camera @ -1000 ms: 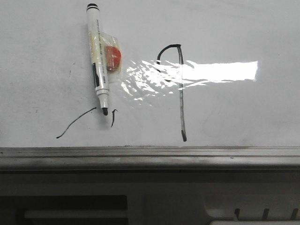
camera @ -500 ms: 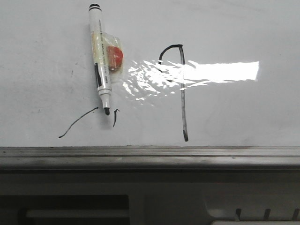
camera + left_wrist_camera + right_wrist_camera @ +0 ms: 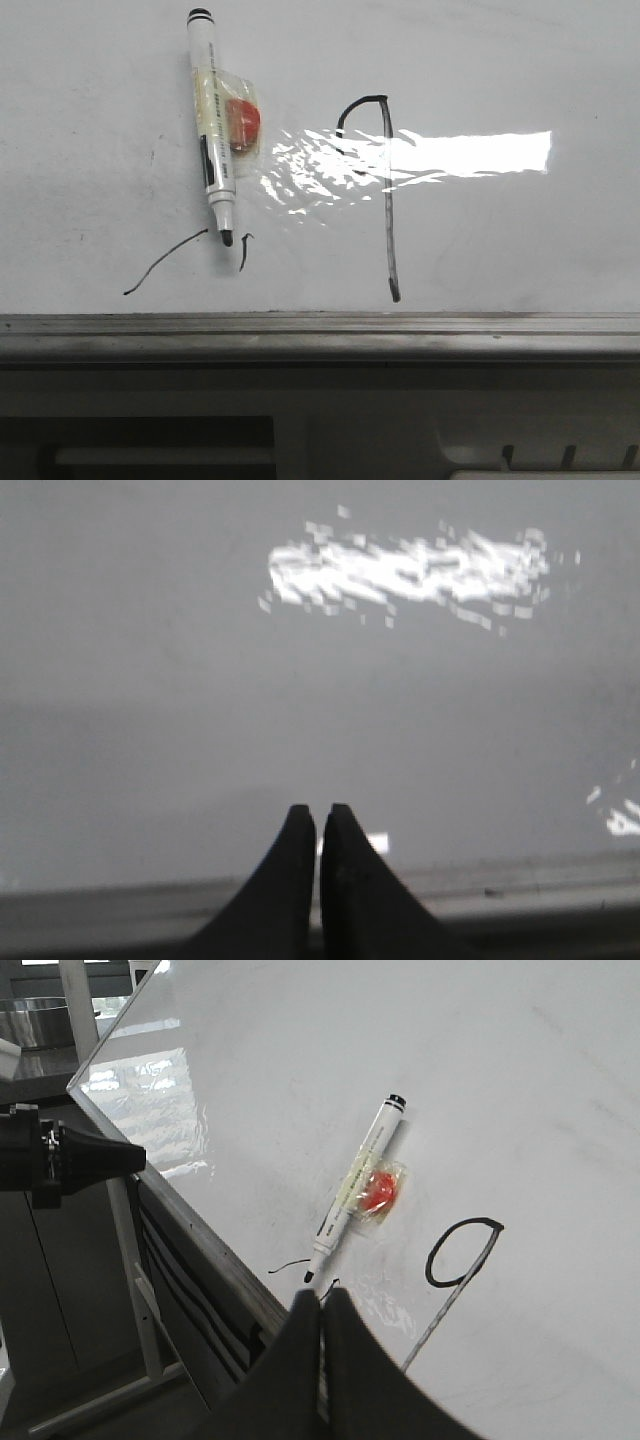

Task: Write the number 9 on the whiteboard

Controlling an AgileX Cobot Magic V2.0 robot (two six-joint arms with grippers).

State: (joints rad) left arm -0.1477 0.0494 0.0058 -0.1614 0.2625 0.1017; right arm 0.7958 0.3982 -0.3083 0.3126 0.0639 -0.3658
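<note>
The whiteboard (image 3: 480, 60) is standing upright on a frame, large, glossy and faintly smudged, with a bright bar of glare across its middle and a grey metal rail (image 3: 320, 335) running along its lower edge. The number 9 (image 3: 385, 190) is sitting right of centre: a small open loop on top of a long, thin, slightly wavering stem that is ending just short of the rail. The figure is looking finished, so I judge the step in hand to be pulling clear. Doing that well is meaning lifting both arms straight away, not sweeping over the wet ink, and leaving the marker alone.

The marker (image 3: 212, 130) is resting uncapped to the left of the 9, a white plastic barrel with its black tip pointing toward the rail and a red lump (image 3: 241, 122) taped to its side under crinkled clear film. Beside the tip are lying a long curved stroke (image 3: 160, 265) and a tiny hooked tick (image 3: 243, 250).

The left pincer (image 3: 318, 815) is hovering near the rail, tips together and empty. The right pincer (image 3: 322, 1300) is likewise closed on nothing, near the board's edge.
</note>
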